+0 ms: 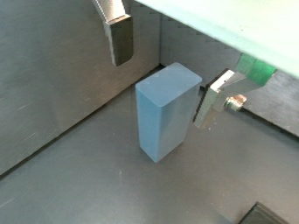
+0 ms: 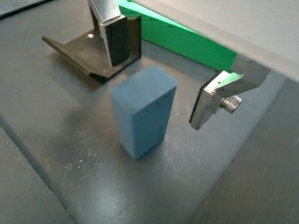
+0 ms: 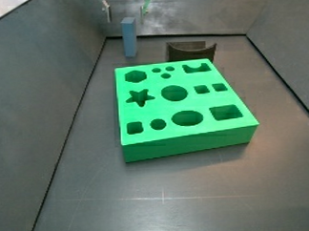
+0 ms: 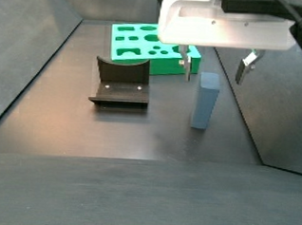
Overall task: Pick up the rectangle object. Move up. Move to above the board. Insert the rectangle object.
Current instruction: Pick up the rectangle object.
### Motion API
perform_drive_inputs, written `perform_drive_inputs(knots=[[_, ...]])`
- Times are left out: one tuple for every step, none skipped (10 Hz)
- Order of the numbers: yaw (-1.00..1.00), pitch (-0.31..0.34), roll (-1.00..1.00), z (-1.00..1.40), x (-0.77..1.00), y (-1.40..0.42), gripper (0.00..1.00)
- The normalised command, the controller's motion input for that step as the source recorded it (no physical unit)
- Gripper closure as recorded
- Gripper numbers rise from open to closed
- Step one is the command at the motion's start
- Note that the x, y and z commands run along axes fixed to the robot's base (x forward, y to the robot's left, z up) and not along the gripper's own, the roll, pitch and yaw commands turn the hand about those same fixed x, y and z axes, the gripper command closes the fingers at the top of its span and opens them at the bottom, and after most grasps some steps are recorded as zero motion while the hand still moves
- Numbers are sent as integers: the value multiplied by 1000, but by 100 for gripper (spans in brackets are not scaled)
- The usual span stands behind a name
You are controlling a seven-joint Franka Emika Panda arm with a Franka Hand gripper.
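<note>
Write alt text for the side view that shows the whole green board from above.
A bright green board with star, circle, square and oval cut-outs lies on a dark grey floor. Behind it the light-blue rectangle object stands upright under the gripper, with a dark brown notched block beside it.

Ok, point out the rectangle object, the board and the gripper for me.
rectangle object [image 2: 142, 122]: a wrist view, middle of its front face.
board [image 3: 169, 107]: a side view, bare top surface between the cut-outs.
gripper [image 1: 163, 70]: a wrist view, midway between its fingertips, open around the block's top.
</note>
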Motion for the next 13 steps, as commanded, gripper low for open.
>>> perform_drive_inputs(knots=[[-300,-99,-93,-546,-9,194,0],[-266,-124,-80,-669,-69,157,0],[-260,-164,-103,-766,-63,91,0],[-249,-181,-87,-769,-114,51,0],[0,-14,-99,0,0,106,0],[0,0,-9,0,0,0,0],[0,0,0,0,0,0,0],[0,0,0,0,0,0,100],[0,0,0,0,0,0,100],[0,0,0,0,0,0,100],[0,0,0,0,0,0,100],[0,0,0,0,0,0,100],[0,0,0,0,0,0,100]])
